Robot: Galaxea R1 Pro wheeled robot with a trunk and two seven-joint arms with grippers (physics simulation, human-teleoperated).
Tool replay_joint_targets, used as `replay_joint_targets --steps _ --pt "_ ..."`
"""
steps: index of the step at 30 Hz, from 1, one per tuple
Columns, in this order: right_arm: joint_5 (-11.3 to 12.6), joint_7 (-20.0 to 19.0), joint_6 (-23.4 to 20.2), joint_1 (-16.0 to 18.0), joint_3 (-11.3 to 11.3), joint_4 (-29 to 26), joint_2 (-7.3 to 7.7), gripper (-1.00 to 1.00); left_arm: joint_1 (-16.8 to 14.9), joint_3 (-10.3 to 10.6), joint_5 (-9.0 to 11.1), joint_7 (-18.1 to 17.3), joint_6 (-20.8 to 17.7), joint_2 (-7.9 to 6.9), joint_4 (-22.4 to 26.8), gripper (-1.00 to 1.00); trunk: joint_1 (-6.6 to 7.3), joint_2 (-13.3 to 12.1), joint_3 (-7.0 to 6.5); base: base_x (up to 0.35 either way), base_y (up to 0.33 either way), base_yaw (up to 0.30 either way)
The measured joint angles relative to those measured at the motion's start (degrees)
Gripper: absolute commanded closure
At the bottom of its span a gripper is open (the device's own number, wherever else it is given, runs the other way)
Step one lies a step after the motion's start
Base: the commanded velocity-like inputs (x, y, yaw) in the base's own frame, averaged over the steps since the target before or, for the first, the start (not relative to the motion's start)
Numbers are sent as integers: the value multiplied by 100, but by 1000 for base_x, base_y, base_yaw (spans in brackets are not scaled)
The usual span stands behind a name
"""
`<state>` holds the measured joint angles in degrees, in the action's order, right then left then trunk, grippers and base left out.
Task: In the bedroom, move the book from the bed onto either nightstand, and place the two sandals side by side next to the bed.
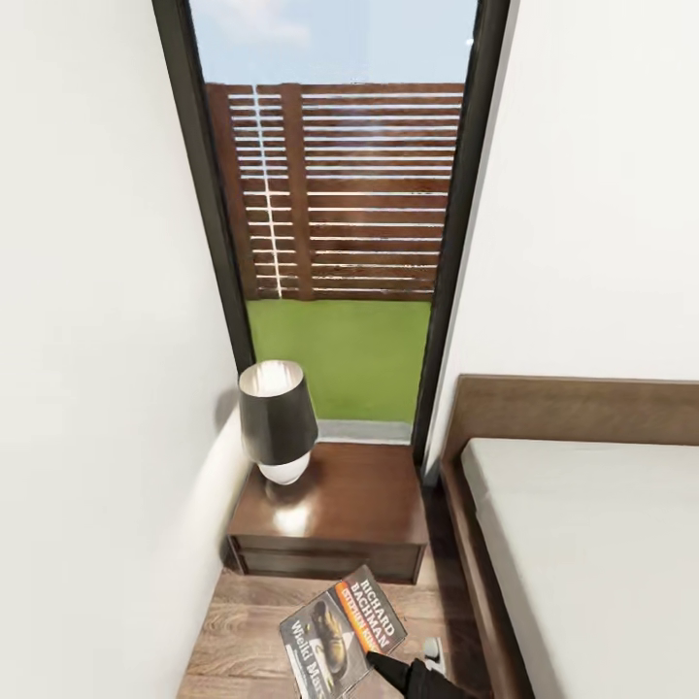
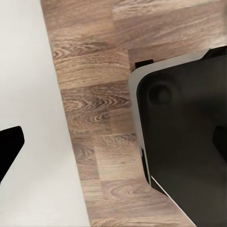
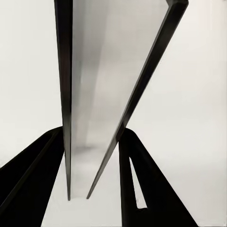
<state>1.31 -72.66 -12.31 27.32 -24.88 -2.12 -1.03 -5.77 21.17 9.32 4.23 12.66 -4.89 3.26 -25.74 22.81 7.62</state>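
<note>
One book (image 1: 342,636), held above the floor before one nightstand (image 1: 335,515).
Head view: the right gripper (image 1: 381,665) clamps the book; one lamp (image 1: 277,419) stands on the nightstand beside one bed (image 1: 592,544). Left wrist view: plank floor (image 2: 94,94); left gripper's state cannot be told. Right wrist view: two fingers (image 3: 142,189) flank the book's edge.

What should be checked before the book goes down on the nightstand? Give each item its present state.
1. Book held by right gripper: ok, fingers close on both covers.
2. Book over nightstand: not ok, it hangs above the floor in front.
3. Free room on nightstand top: ok, beside the lamp.
4. Lamp out of the path: ok.
5. Left gripper empty: ok.
</note>
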Motion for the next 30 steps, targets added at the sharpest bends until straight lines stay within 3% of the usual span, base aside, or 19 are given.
replay_joint_targets --steps 2,3,4,6,14,20,30 --pt "3 0 -417 110 -140 -255 23 100 0 2 0 1 0 -1 -3 -100 0 0 -1 186 -115 0" --pt "9 -1 -427 114 -254 -265 23 100 0 1 0 1 0 -1 -3 -100 0 0 0 181 -109 0" --pt "-1 3 -530 138 -139 -354 27 100 0 2 0 1 0 -2 -4 -100 0 0 0 177 -104 0" --pt "6 30 -738 191 -300 -537 33 100 0 2 0 1 0 -2 -6 -100 0 0 0 173 -99 0" --pt "7 347 -1467 595 -389 -857 16 100 0 4 3 2 0 -3 -2 -100 -1 0 -1 164 -70 0" --pt "84 593 -1586 852 -443 -887 -6 100 0 4 7 2 1 -3 -1 -100 -1 -1 0 112 -17 0" --pt "477 1290 -1694 1152 -527 -904 -24 100 0 4 9 2 -2 -3 4 -100 -2 0 0 31 -3 0"
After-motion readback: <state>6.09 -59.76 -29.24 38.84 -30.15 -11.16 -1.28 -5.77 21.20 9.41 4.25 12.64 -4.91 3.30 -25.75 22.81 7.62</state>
